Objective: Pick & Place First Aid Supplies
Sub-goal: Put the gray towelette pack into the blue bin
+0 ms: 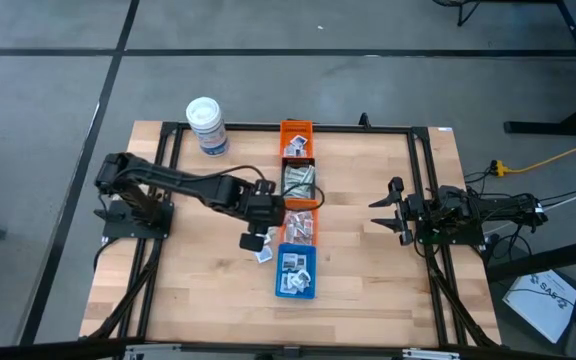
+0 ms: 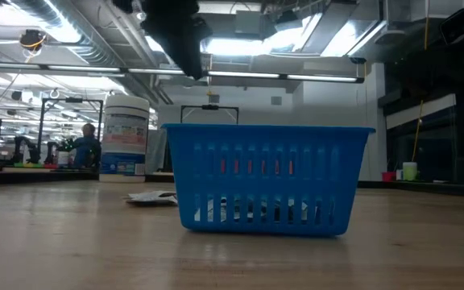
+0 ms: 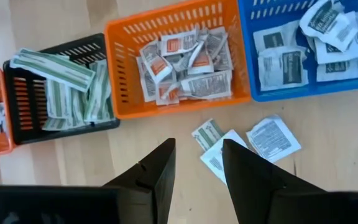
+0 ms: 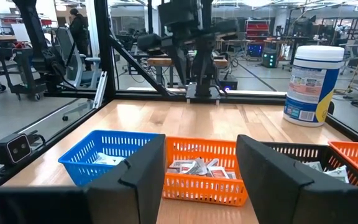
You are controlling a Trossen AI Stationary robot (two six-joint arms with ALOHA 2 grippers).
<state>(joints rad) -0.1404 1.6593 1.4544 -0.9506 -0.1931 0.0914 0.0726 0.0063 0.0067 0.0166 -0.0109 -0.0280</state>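
Three loose first aid packets, white with print, lie flat on the wooden table (image 1: 388, 290): one small packet (image 3: 207, 133) and two larger ones (image 3: 273, 138) (image 3: 221, 157), beside the bins (image 1: 263, 255). My left gripper (image 3: 199, 146) hovers open above them, pointing steeply down (image 1: 253, 240), and holds nothing. More packets fill the middle orange bin (image 3: 179, 59) and the blue bin (image 3: 309, 43). Pale green strips lie in the black bin (image 3: 61, 87). My right gripper (image 1: 376, 215) waits open at the table's right, level (image 4: 201, 149).
The bins stand in one row down the table's middle: orange (image 1: 296, 135), black (image 1: 300, 178), orange (image 1: 301, 222), blue (image 1: 296, 272). A white tub with a blue label (image 1: 207, 125) stands at the far left. A black frame rail (image 1: 413, 160) runs around the work area.
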